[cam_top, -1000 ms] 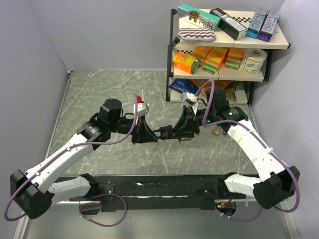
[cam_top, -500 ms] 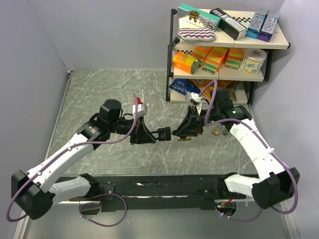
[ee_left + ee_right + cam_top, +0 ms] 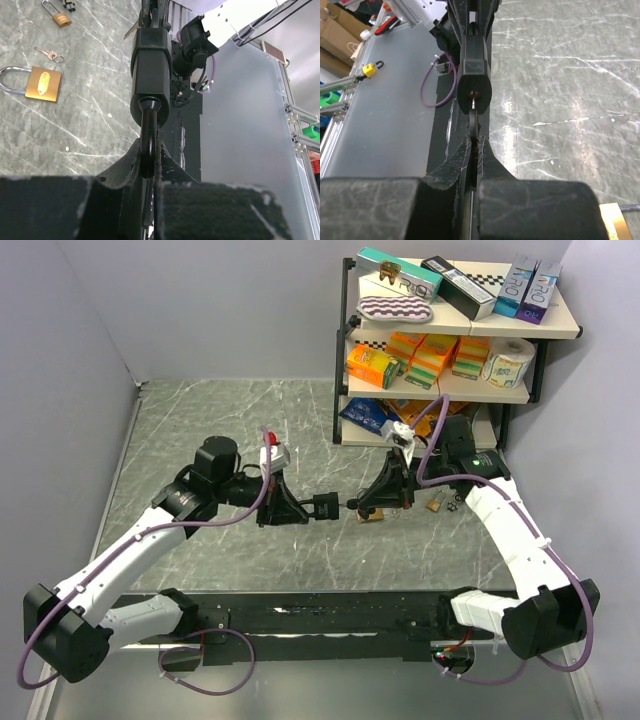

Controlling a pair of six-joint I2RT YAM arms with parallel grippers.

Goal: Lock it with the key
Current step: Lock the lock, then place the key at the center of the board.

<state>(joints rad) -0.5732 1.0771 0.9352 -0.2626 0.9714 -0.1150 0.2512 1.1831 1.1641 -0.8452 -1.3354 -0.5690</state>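
Observation:
A black padlock (image 3: pixel 325 506) hangs in the air over the middle of the table. My left gripper (image 3: pixel 300 508) is shut on its shackle (image 3: pixel 147 145), and the lock body (image 3: pixel 151 70) points away from that wrist. From the other side, my right gripper (image 3: pixel 362 506) is shut on the flat black head of a key (image 3: pixel 474 125). The key's blade sits in the keyhole at the bottom of the padlock (image 3: pixel 476 65). The two grippers face each other with the lock between them.
A large brass padlock (image 3: pixel 42 84) lies on the marble table under the right gripper, with loose keys (image 3: pixel 47 52) beside it. A small brass padlock (image 3: pixel 435 505) lies further right. A stocked shelf (image 3: pixel 450 335) stands at the back right.
The right gripper's fingers have closed onto the key's head. The right wrist has swung further right and the left arm has shifted the padlock slightly.

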